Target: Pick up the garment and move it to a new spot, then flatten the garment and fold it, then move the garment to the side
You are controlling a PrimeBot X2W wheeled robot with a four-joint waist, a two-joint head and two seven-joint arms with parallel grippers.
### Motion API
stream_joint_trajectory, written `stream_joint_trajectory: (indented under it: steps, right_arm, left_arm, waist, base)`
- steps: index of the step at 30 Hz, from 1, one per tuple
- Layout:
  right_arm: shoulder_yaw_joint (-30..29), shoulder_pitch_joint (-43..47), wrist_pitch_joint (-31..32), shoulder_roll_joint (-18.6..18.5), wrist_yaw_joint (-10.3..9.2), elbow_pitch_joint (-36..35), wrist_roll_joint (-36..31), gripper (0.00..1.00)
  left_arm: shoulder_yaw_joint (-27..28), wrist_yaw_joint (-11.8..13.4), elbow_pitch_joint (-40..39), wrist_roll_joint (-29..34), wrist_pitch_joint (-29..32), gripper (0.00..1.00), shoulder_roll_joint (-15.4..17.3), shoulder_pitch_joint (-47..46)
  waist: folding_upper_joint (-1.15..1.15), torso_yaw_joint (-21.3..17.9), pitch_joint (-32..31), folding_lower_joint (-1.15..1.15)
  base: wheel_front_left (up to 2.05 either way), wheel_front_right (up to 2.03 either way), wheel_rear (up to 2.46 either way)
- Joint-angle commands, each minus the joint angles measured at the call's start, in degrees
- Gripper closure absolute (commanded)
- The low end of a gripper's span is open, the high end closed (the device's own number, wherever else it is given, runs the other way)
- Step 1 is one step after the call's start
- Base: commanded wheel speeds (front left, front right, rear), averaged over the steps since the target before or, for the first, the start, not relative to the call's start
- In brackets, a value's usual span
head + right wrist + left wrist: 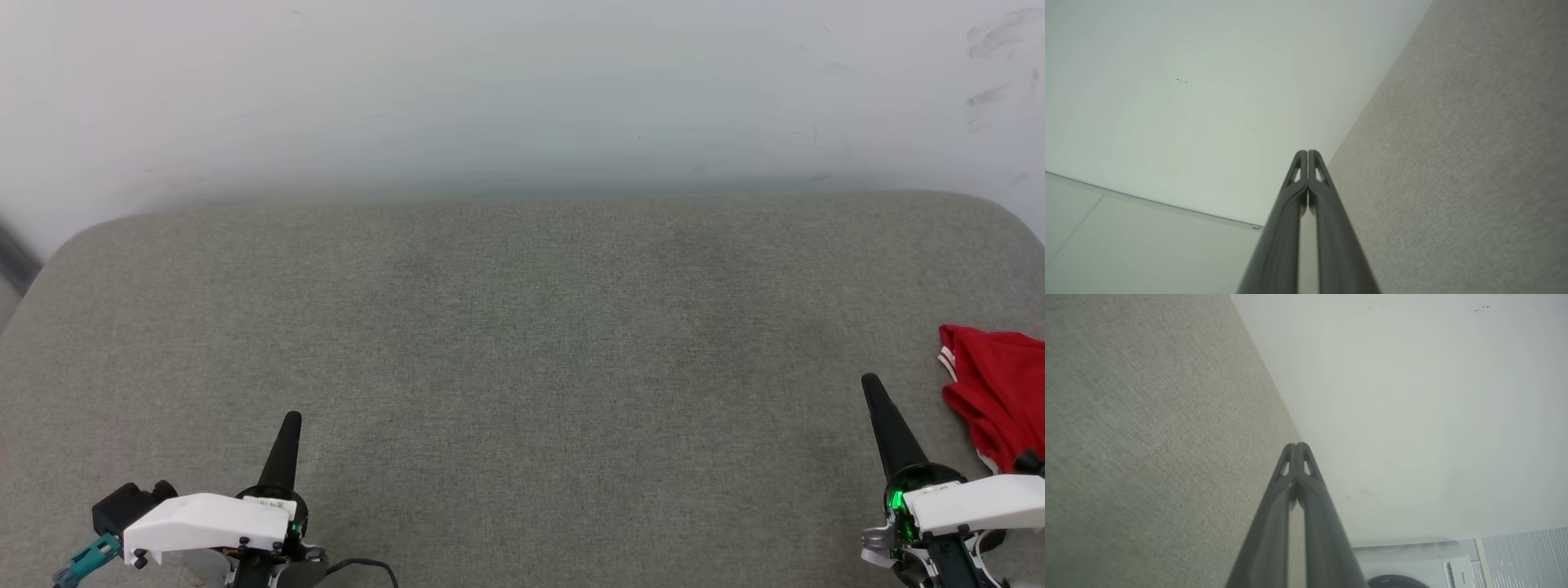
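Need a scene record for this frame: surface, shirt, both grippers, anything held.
surface: grey woven fabric tabletop, white wall behind
garment: red jersey T-shirt with red-and-white striped trim, crumpled at the head view's right edge, partly cut off
left gripper: shut, empty, near left
right gripper: shut, empty, fingers beside the T-shirt, not touching it
held: nothing

The right hand (1307, 152) is closed beside grey fabric (1461, 163).

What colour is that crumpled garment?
The garment is red with white-striped trim, best seen in head view.
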Motion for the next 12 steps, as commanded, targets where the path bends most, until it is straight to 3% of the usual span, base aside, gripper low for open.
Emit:
stream_joint_trajectory:
  steps: [1, 12]
  right_arm:
    - [-0.20, -1.36, 0.19, 0.10, -0.01, 0.00, 1.34, 1.00]
    - [-0.47, -2.09, 0.39, 0.34, -0.01, 1.46, 6.93, 1.00]
  left_arm:
    - [0.57, -0.49, -0.19, -1.05, 0.36, 1.00, -0.23, -1.23]
    - [2.03, -1.72, 0.10, -5.68, 1.89, 1.00, -1.05, -1.73]
  waist:
    - [0.00, 0.03, 0.01, -0.01]
    - [0.00, 0.31, 0.14, -0.01]
  base:
    - [0.00, 0.00, 0.00]
    - [0.00, 0.00, 0.00]
